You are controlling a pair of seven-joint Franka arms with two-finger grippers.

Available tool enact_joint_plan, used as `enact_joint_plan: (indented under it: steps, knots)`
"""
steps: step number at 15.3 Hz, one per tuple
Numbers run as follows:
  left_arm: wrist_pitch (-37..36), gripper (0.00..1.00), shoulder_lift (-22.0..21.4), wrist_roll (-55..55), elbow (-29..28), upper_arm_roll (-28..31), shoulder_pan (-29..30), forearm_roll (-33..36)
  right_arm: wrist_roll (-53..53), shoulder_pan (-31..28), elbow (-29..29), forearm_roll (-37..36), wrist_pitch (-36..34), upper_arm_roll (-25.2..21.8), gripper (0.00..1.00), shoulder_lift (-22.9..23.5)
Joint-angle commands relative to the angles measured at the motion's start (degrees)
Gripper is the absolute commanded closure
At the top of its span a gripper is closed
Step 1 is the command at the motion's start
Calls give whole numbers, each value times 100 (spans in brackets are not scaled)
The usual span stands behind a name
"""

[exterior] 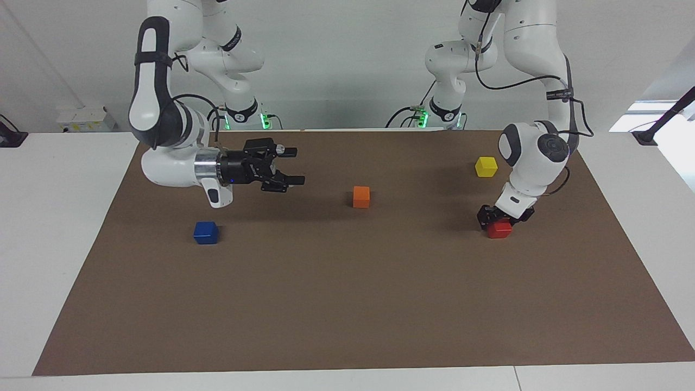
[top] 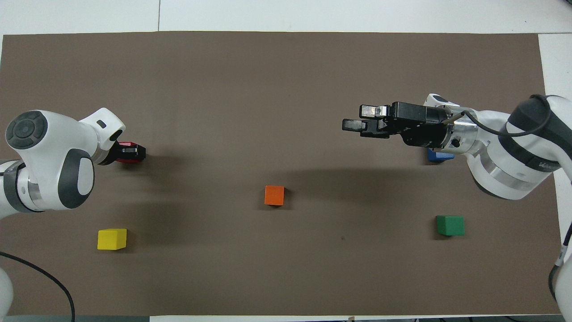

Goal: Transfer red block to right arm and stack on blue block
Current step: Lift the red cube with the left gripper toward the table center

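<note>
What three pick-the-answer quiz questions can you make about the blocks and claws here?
1. The left claw is down at which block?
A. red block
B. yellow block
C. orange block

2. How many blocks are on the table?
A. three
B. five
C. seven

3. The right claw is:
A. gripping the blue block
B. open, holding nothing
C. resting on the mat

Answers:
1. A: its fingers sit around the red block.
2. B: red, yellow block, orange block, blue block, green block.
3. B: its fingers are spread in the air, nothing between them.
</note>
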Motion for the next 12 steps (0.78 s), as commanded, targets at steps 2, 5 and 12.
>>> enact_joint_plan:
  steps: [2,5,12]
  knots:
    - [-829,100,-65,-386,304,-14,39,45,-151,-48,37,1062,-688,233,0,495]
    - [-2417,100,-91,-1297,1312,-57,-13,-42,-151,4,64,1248,-689,426,0,591]
    - [-4963,100,-424,-5027,3266,-346,-373,-2071,-265,435,187,1714,-821,445,0,908]
